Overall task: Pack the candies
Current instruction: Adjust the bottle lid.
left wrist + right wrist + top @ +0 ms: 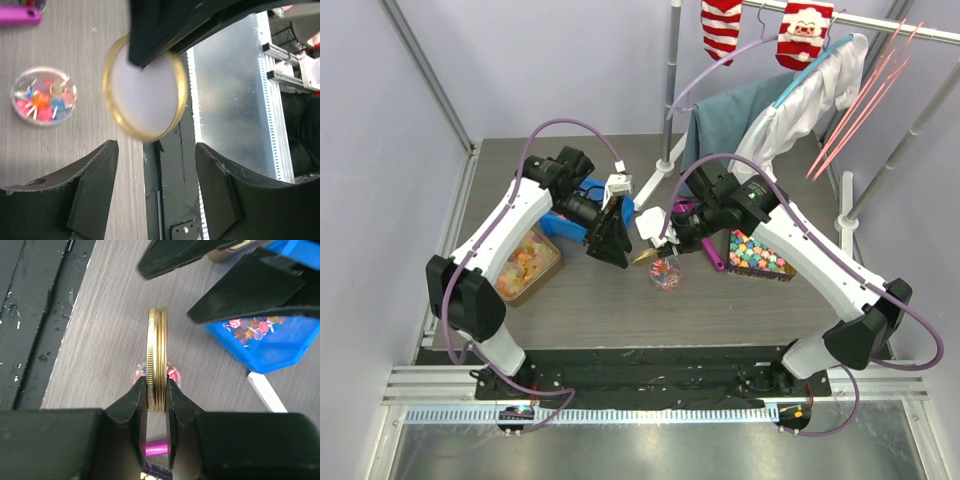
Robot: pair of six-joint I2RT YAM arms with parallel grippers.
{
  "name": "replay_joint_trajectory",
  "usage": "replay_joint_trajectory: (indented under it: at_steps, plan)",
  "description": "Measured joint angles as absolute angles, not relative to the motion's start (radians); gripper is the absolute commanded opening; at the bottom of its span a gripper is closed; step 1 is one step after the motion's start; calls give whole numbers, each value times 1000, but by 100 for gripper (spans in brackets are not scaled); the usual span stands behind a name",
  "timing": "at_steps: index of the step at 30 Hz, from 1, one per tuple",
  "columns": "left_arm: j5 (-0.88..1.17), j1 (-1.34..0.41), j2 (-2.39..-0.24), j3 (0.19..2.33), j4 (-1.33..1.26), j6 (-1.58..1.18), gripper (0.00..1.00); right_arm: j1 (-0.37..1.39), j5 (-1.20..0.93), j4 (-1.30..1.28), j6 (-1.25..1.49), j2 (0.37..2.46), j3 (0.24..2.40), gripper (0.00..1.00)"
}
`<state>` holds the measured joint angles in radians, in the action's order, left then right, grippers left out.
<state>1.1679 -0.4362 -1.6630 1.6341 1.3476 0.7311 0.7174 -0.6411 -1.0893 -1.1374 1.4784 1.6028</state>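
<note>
The candies [44,96] are red, pink, blue and orange, and they fill a small round clear jar [665,272] standing open on the table. More candies [250,327] lie in a blue bin [265,345]. A gold lid [157,355] stands on edge above the jar, with my right gripper [157,387] shut on its rim. In the left wrist view the lid [145,95] shows its pale inner face, with the right arm's finger [165,25] over its top. My left gripper [156,150] is open just beside the lid and holds nothing.
A clear tub of orange-yellow gummy pieces [527,262] sits at the left. A tray of pastel star-shaped sweets [760,255] lies at the right, with a purple stick [712,250] beside it. Clothes hang on a rack [800,90] at the back right.
</note>
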Motion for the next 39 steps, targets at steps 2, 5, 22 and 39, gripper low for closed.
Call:
replay_joint_trajectory:
  at_steps: [2, 5, 22, 39]
  plan:
    - [1147, -422, -1662, 1624, 1345, 698, 68, 717, -641, -1089, -1128, 1470, 1588, 18]
    - [1078, -413, -1644, 1596, 1300, 625, 69, 717, -634, -1087, -1105, 1463, 1566, 18]
    - [640, -411, -1292, 1365, 914, 422, 82, 717, -622, -1097, -971, 1501, 1550, 17]
    - [642, -414, -1293, 1225, 727, 400, 80, 717, -625, -964, -884, 1481, 1503, 17]
